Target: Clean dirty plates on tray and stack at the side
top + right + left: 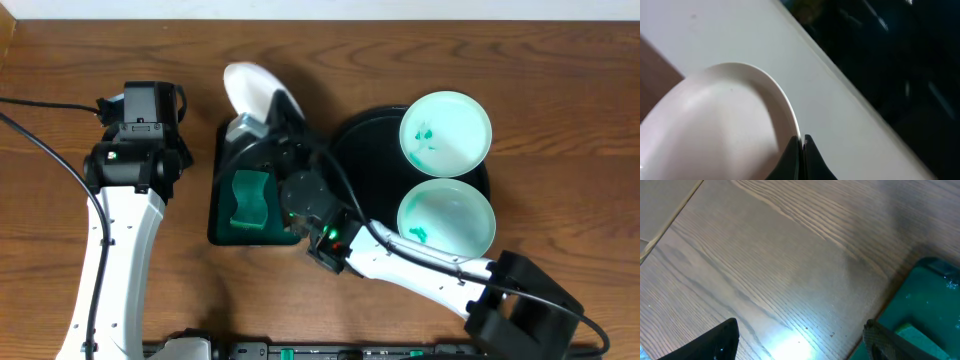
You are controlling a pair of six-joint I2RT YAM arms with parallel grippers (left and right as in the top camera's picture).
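Two white plates lie on the round black tray (365,150): the far plate (446,133) and the near plate (446,218), both with teal-green smears. A third plate (250,88) is lifted and tilted on edge above the far end of the green tray. My right gripper (268,122) is shut on its rim, and in the right wrist view the rim of this plate (725,125) sits pinched between the closed fingertips of that gripper (801,140). Over bare wood just left of the green tray, my left gripper (800,326) stands open, holding nothing.
A small rectangular dark green tray (220,215) with a green sponge (247,198) sits between the arms; its corner (925,305) shows in the left wrist view. The right arm (420,262) crosses the table's front. Cables run along the left edge.
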